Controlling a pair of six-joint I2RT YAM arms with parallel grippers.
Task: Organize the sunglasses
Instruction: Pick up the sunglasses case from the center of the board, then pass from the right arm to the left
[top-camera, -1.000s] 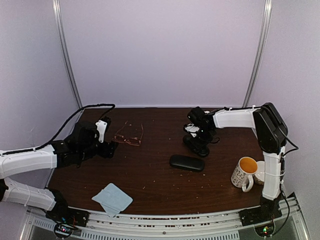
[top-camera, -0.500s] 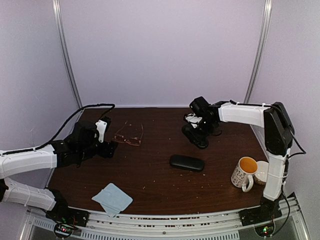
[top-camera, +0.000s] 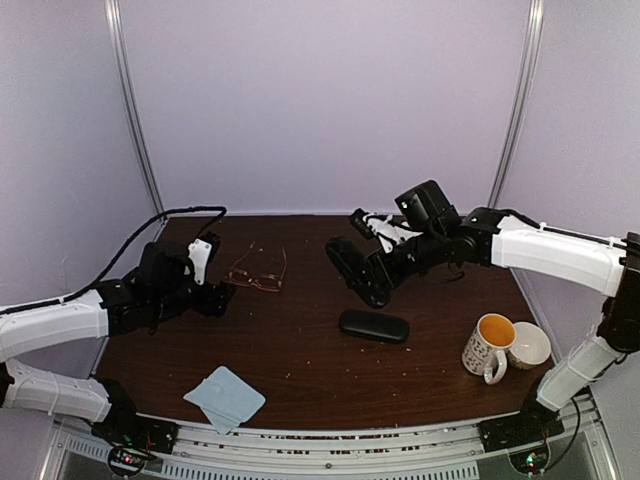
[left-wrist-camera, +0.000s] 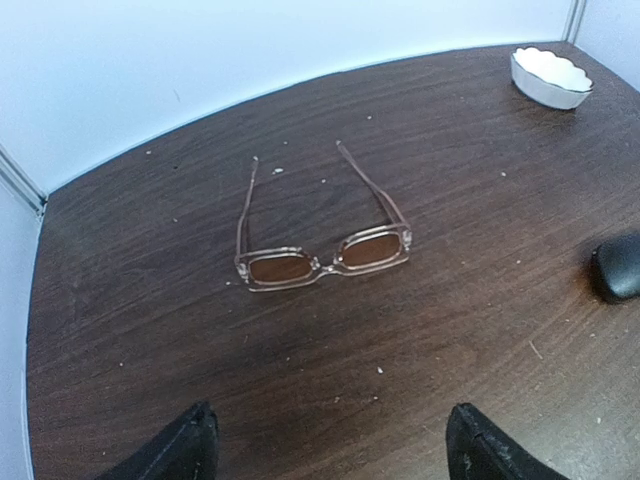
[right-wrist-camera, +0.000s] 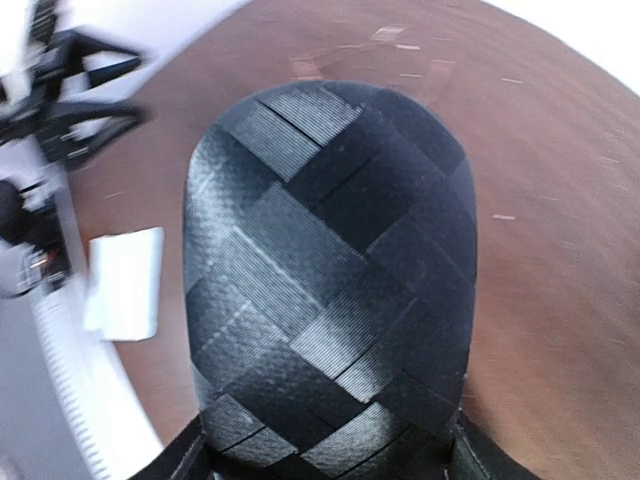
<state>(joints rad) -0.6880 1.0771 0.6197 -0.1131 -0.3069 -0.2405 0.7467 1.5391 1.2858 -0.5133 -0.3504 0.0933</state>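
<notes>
top external shows the right gripper (right-wrist-camera: 327, 455) has swung leftward, clamped on a woven black case (top-camera: 358, 270), now just beyond the flat case (top-camera: 373, 326) on the table (top-camera: 300, 360). copper sunglasses (top-camera: 258, 275) lie left of that flat case; left gripper (left-wrist-camera: 330, 450), farther left, is wide open. packing them probably comes next.

We're in a lab test booth: plain pale walls (top-camera: 320, 100), metal uprights (top-camera: 128, 110) at far corners, two robot arms (top-camera: 555, 250) bolted to a slotted rail (top-camera: 350, 448) along the table's (top-camera: 300, 350) near edge.
</notes>
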